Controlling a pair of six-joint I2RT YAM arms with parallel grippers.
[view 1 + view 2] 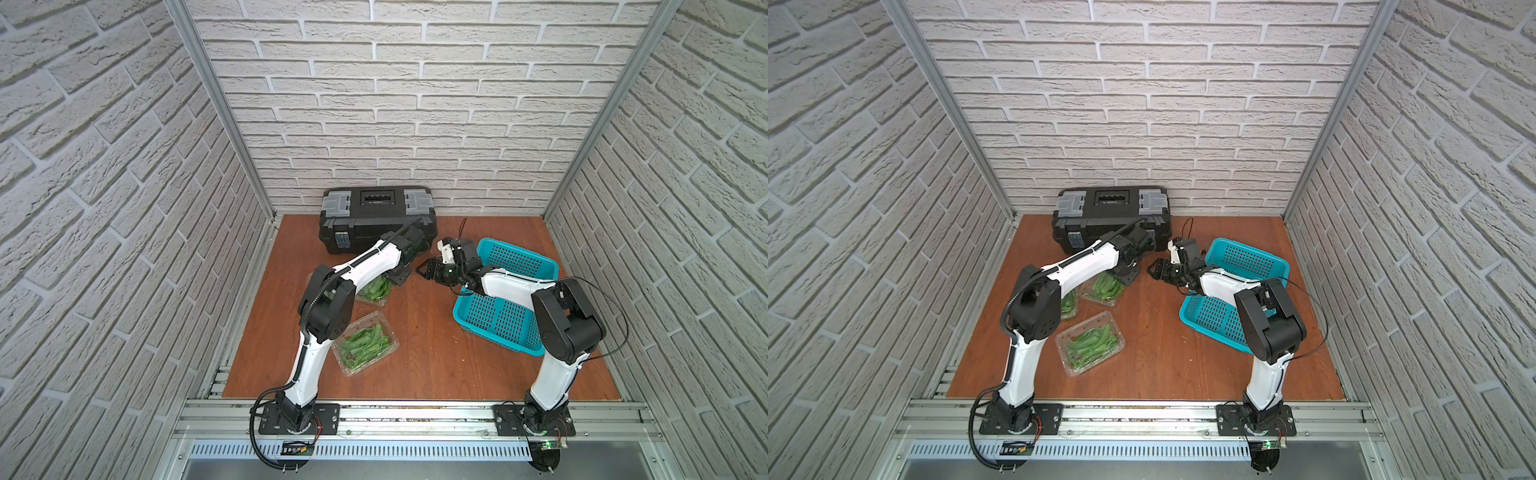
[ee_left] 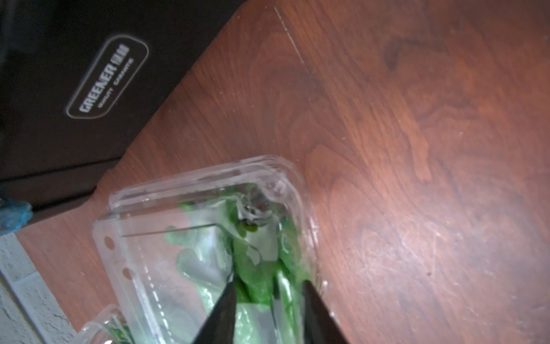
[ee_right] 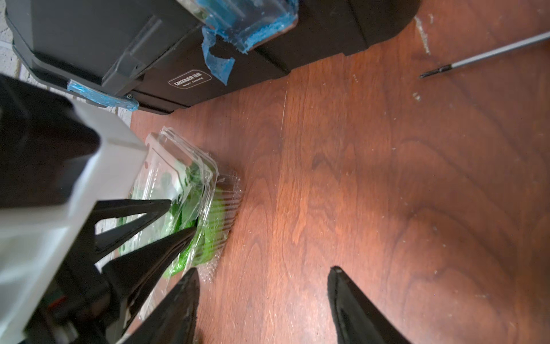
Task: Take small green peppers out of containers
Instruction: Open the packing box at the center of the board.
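Left wrist: the container (image 2: 148, 253) points lengthwise at toolbox (image 2: 59, 119); left tool (image 2: 268, 284) straddles it, grip unclear; right tool (image 3: 264, 269) spread.

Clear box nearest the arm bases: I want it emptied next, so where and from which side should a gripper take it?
Likely the thin flat rim of the clear box, at the end facing the open table, coming low from that side. It lies flat with peppers inside; its rounded walls offer no edge, and the left arm stands close by the other end.

Three clear containers (image 1: 1068, 365) (image 1: 1100, 300) (image 1: 1073, 316) — green peppers (image 1: 1090, 345) heaped inside, too many to count — one black toolbox (image 1: 1108, 208), one teal basket (image 1: 1250, 259), two arms (image 1: 1084, 266) (image 1: 1225, 286).
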